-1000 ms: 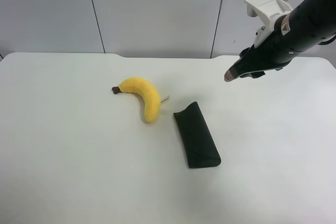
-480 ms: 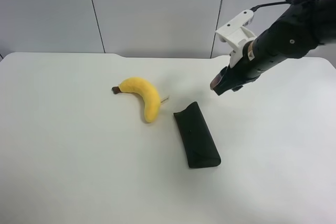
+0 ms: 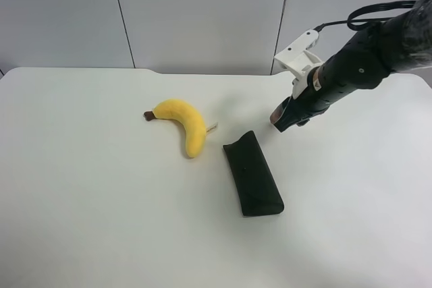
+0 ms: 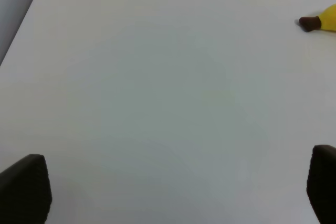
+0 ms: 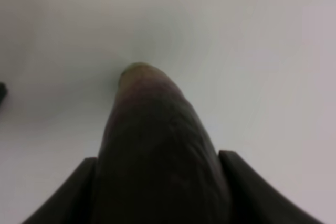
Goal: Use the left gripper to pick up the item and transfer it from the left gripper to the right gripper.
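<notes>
Table [image 3: 88, 200]: white, matte, filling the lower two-thirds or so of the exterior view. Its far edge is running under the grey wall panels [image 3: 202, 11], w/ dark seams showing btwn panels.

Banana [image 3: 182, 121]: yellow, lying flat on the table, left of centre. It is curving, w/ the brown stem end pointing left and the other end pointing near. A small pale bit is sticking out on its right side; can't tell what it is. In the left wrist view only the stem end and a bit of yellow [image 4: 320, 20] are showing.

Case [image 3: 253, 175]: dark, flat, lying just right of the banana, not touching it. Long axis is running far-left to near-right, w/ the near end showing wider.
</notes>
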Motion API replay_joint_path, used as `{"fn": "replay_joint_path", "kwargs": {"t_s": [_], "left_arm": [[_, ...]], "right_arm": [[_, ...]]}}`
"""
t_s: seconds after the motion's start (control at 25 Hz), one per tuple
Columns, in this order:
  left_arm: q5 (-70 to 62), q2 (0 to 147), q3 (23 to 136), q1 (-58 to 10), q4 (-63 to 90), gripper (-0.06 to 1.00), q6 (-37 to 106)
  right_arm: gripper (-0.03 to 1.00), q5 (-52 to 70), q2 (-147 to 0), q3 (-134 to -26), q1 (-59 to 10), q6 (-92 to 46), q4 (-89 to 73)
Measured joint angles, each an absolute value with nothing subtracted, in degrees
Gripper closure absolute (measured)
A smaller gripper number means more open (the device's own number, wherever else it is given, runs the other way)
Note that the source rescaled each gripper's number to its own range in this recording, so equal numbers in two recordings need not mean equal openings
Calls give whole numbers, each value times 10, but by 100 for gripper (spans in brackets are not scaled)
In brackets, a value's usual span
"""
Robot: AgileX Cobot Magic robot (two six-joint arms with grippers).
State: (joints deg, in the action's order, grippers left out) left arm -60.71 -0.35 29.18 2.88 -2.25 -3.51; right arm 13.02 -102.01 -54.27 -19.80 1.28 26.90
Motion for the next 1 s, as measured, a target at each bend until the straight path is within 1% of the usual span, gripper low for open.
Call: {"fn": "replay_joint_path", "kwargs": {"t_s": [0.36,0.4,0.44,0.48,0.56,0.6,0.64,0.68,0.72,0.8,1.0], "left_arm": [[-607,-3,292,29,-22,-5,-35],[-607,-3,292,29,-22,-5,-35],[-607,-3,292,29,-22,-5,-35],[-607,-3,292,29,-22,-5,-35],[-607,-3,292,29,-22,-5,-35],[-607,-3,292,29,-22,-5,-35],[-607,-3,292,29,-22,-5,-35],[-607,-3,292,29,-22,-5,-35],[-607,-3,292,29,-22,-5,-35],[-607,-3,292,29,-22,-5,-35],[-607,-3,292,29,-22,-5,-35]], "right_arm": [[96,123,-1020,-543,-187,-9,269],[94,123,-1020,-543,-186,-9,269],[86,123,-1020,-543,-186,-9,269],[74,123,-1020,-543,-186,-9,269],[38,123,-1020,-543,-186,-10,269],[22,123,-1020,-543,-186,-11,269],[13,123,-1020,-543,-186,-11,269],[7,123,-1020,-543,-186,-11,269],[3,123,-1020,-543,-186,-11,269],[0,125,-1020,-543,-186,-11,269],[-1,126,-1020,-543,-186,-9,269]]}}
